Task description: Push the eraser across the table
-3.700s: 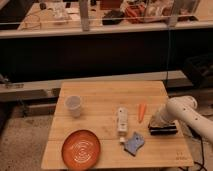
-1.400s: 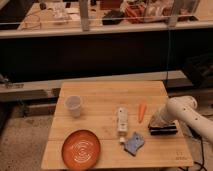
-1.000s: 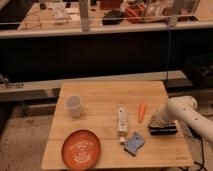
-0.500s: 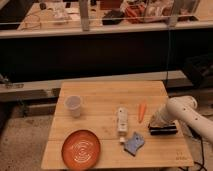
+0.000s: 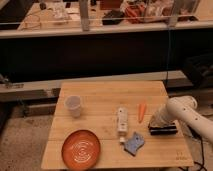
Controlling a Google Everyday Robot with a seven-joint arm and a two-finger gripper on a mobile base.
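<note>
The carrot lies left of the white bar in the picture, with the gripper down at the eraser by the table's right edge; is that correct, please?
Not quite: the camera view shows the carrot right of the white bar, between it and the eraser. The gripper is indeed down at the eraser by the right edge of the table.

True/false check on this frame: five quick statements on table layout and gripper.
1. The gripper is down at the eraser, on the table's right side in view. True.
2. The cup lies tipped on the plate. False: it stands upright on the table, apart from the plate.
3. The carrot lies between the white bar and the eraser. True.
4. The blue sponge sits by the cup. False: it lies just in front of the white bar.
5. The gripper is open. False: shut.
</note>
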